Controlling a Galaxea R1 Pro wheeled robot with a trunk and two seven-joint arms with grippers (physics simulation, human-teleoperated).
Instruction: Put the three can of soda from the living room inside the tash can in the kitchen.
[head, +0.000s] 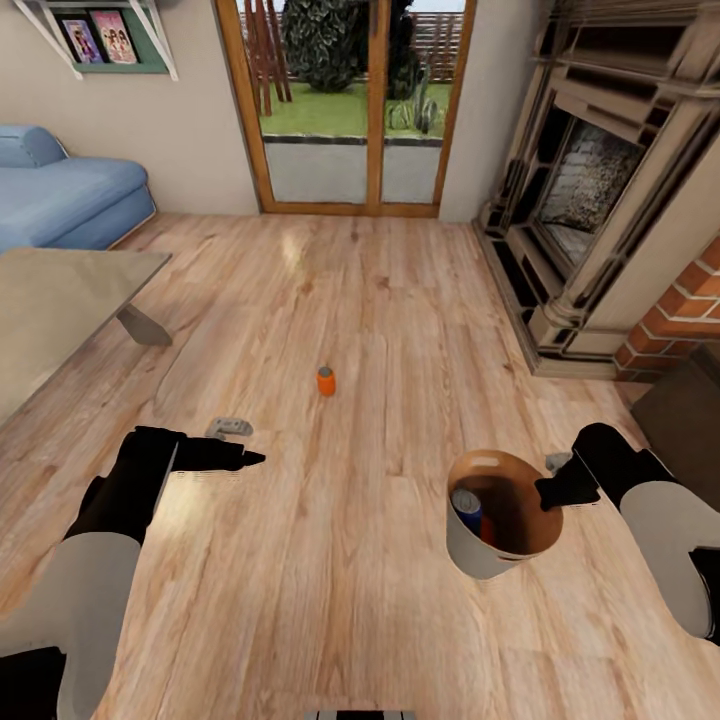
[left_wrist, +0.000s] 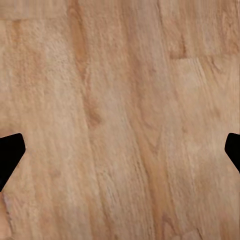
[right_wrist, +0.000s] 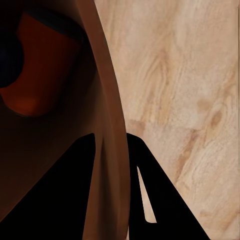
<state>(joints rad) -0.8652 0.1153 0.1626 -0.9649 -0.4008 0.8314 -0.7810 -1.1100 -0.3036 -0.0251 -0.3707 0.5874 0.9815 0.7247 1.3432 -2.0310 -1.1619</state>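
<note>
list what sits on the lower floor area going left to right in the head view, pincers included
left pincer → orange soda can standing on the floor → trash can with a blue can inside → right pincer clamped on the trash can's rim

Head view: high, facing forward and down over wood floor (head: 330, 560), glass doors (head: 345, 100) at top centre. Left wrist view: close, straight down at floor planks (left_wrist: 120, 100). Right wrist view: very near tash can (right_wrist: 107, 125) rim; shares can (head: 470, 555) with head view
</note>
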